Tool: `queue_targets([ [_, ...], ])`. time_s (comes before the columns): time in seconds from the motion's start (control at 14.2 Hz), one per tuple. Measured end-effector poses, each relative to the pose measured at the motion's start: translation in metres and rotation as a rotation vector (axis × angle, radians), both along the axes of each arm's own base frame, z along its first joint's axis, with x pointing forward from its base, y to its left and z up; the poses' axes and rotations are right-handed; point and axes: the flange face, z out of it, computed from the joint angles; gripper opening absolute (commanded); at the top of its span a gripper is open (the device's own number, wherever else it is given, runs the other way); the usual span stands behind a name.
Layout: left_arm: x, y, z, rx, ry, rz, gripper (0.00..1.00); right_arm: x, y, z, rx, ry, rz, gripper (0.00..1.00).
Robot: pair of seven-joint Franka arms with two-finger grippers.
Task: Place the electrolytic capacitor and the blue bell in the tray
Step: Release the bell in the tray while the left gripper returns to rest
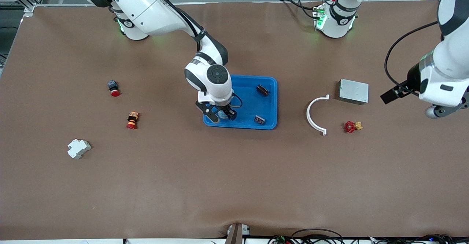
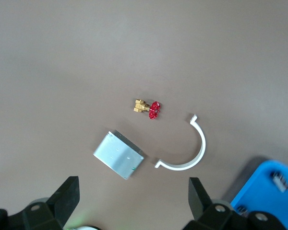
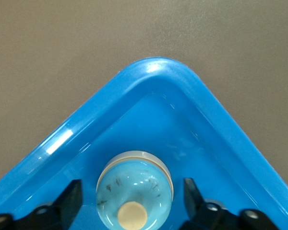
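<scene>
Blue bell (image 3: 134, 189) lies inside the tray (image 1: 273, 101), in the tray corner nearest the front camera toward the right arm's end, directly beneath the right gripper (image 1: 220, 115), whose spread fingers flank it without contact. Left gripper (image 1: 445, 110) moves open and empty high over the left arm's side of the table.

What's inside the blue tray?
Inside the tray are two small dark parts and a round blue bell, sitting between the right gripper's open fingers. The gripper covers part of the tray's floor in the front view.
</scene>
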Motion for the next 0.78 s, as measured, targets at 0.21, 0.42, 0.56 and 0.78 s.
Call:
queue_targets([
  [0.21,-0.004,-0.002,0.024,-0.008,-0.029,-0.138,1.00,0.000,0.001,0.000,0.000,-0.002,0.004,1.00],
  [0.42,-0.014,-0.003,0.044,0.028,-0.047,-0.245,1.00,0.000,0.004,0.004,-0.007,-0.002,0.007,1.00],
  [0.56,-0.021,0.009,0.051,0.030,-0.047,-0.248,1.00,0.000,0.007,0.008,-0.021,0.004,0.011,1.00],
  [0.78,-0.039,0.031,0.063,-0.024,-0.055,-0.203,1.00,-0.002,0.012,0.014,-0.045,0.016,0.019,1.00],
])
